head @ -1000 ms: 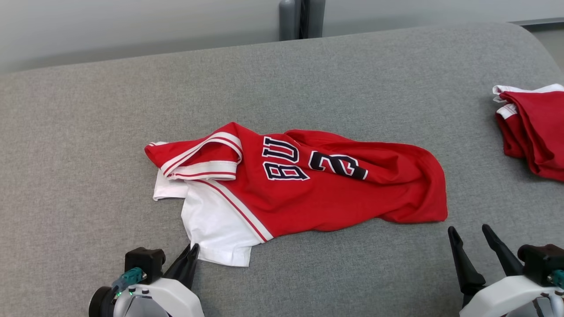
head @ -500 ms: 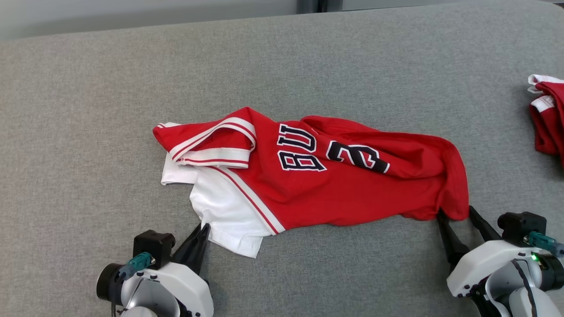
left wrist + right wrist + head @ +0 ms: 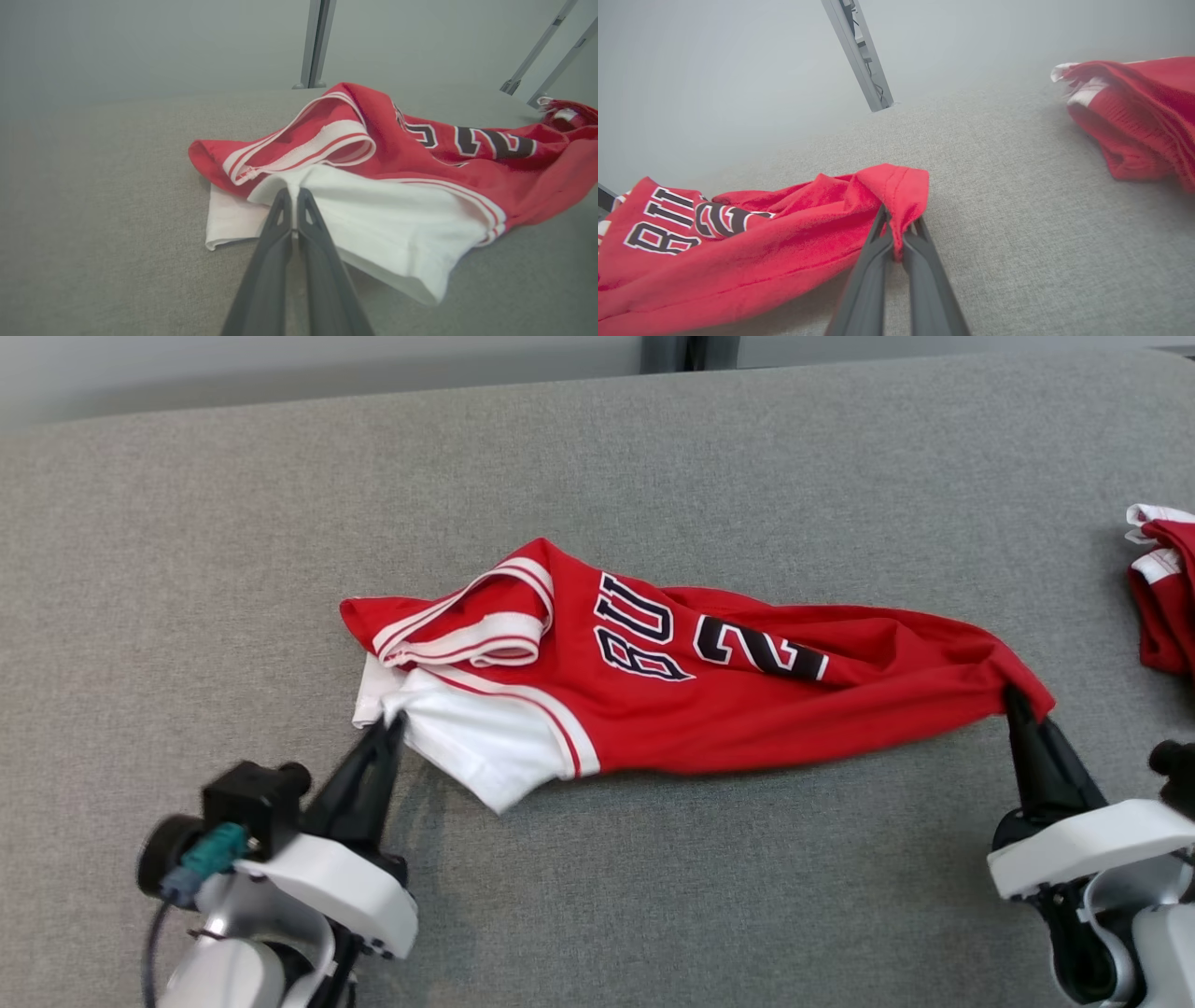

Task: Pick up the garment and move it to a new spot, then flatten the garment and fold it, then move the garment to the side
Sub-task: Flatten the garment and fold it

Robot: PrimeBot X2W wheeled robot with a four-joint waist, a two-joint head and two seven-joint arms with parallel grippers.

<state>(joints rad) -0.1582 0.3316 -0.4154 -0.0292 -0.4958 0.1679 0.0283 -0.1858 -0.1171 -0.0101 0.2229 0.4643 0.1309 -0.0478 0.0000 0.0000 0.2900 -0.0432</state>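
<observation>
surface (image 3: 597,448): grey woven fabric, runs the full width of the head view; pale wall (image 3: 280,373) behind its far edge.
garment (image 3: 709,719): red jersey with a white side panel, red-and-white striped trim and dark white-edged lettering "BU" plus a "2". It lies across the middle of the surface, pulled long from left to right between the two pincers. Both gripped ends are raised, the middle sags toward the surface, and it is wrinkled, not flat.
second garment (image 3: 1162,607): red with white trim, bunched at the right edge of the surface, well apart from the jersey.
left pincer (image 3: 392,723): fingers together, clamped on the edge of the white panel at the garment's left end, just below the striped trim. A white hem corner droops beside it.
right pincer (image 3: 1013,700): fingers together, clamped on the red hem corner at the garment's right end — cloth folds over the fingertips.
post (image 3: 667,350): grey metal upright behind the far edge, top centre.
</observation>
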